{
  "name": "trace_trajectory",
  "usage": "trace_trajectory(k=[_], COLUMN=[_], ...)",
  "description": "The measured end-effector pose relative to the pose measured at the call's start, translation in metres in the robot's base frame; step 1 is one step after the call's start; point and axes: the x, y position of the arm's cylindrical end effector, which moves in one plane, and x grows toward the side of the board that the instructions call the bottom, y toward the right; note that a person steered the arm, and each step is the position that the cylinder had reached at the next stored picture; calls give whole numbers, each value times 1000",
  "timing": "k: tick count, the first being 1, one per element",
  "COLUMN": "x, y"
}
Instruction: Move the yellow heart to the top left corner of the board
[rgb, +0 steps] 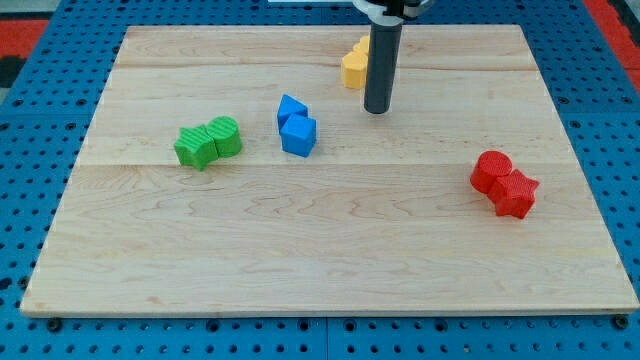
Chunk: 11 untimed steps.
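Observation:
Two yellow blocks (354, 66) sit close together near the top middle of the wooden board (330, 250), partly hidden behind the rod; which one is the heart cannot be made out. My tip (377, 109) rests on the board just to the right of and below the yellow blocks, very close to them. The board's top left corner (135, 38) lies far to the left of them.
Two blue blocks (296, 126) sit left of and below the tip. Two green blocks (209, 142) lie at the left middle. Two red blocks (505, 184) lie at the right. Blue pegboard surrounds the board.

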Motion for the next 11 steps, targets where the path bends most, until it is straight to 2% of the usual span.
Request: trace_trajectory(k=[6,7,9,10,11], x=[-14,-14,-53,-98,-98], y=[31,56,56,31,-63])
